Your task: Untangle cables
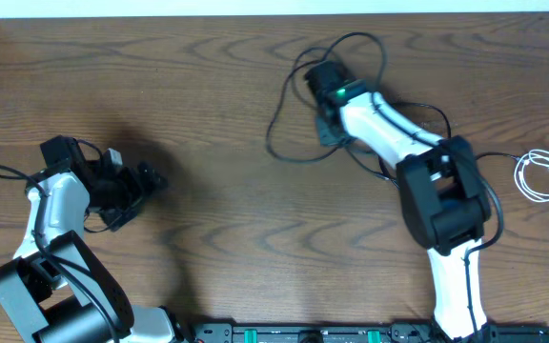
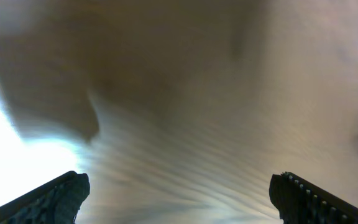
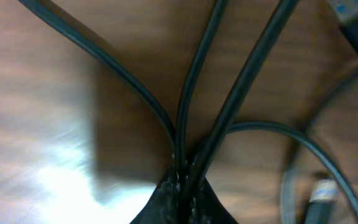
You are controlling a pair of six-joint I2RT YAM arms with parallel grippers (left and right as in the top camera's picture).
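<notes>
Black cables [image 1: 281, 107] lie looped at the far middle-right of the wooden table [image 1: 208, 95]. My right gripper [image 1: 328, 122] is down in this tangle. In the right wrist view my right gripper [image 3: 182, 177] is shut on black cable strands [image 3: 194, 93] that fan out from its tips, with a small plug end [image 3: 321, 194] lying at the lower right. A short white cable [image 1: 544, 176] sits coiled apart at the right edge. My left gripper [image 1: 141, 195] is over bare wood at the left, far from the cables. It [image 2: 179, 199] stands open with nothing between its fingers [image 2: 64, 198].
Thicker black wires [image 1: 489, 205] run along the right arm near its elbow. The arm bases and a black rail [image 1: 303, 333] line the front edge. A dark connector [image 3: 356, 15] shows at the top right of the right wrist view.
</notes>
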